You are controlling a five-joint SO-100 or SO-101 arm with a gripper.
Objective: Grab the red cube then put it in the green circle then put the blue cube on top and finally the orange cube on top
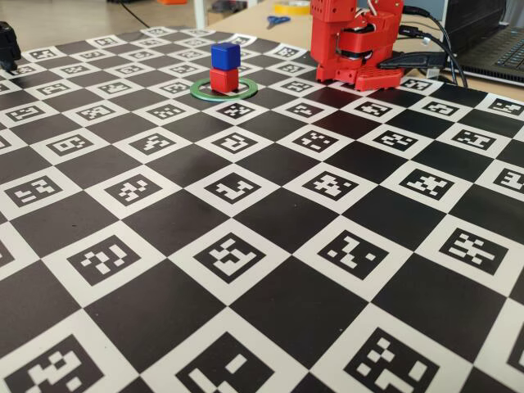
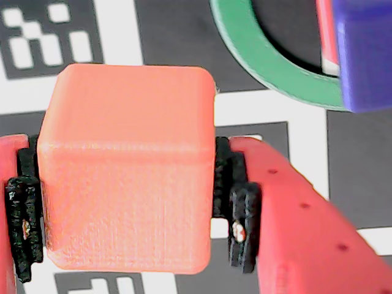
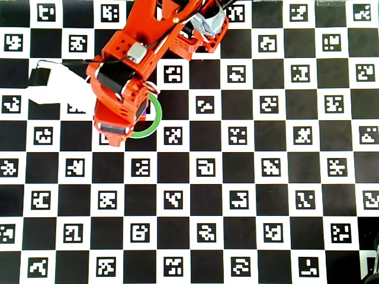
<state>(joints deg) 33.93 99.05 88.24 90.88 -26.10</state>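
In the fixed view the blue cube [image 1: 225, 56] sits on the red cube [image 1: 223, 79], inside the green circle [image 1: 223, 88] on the checkered mat [image 1: 246, 270].

In the wrist view my gripper [image 2: 125, 214] is clamped on the orange cube [image 2: 125, 165], black pads [image 2: 242, 226] pressed to both its sides. The ring and stack lie up and to the right.

In the overhead view my arm [image 3: 127, 71] covers the stack, probably; only part of the ring shows.

The gripper [image 2: 125, 202] is closed on the orange cube [image 2: 125, 165], both padded fingers [image 2: 242, 223] pressing its opposite sides.
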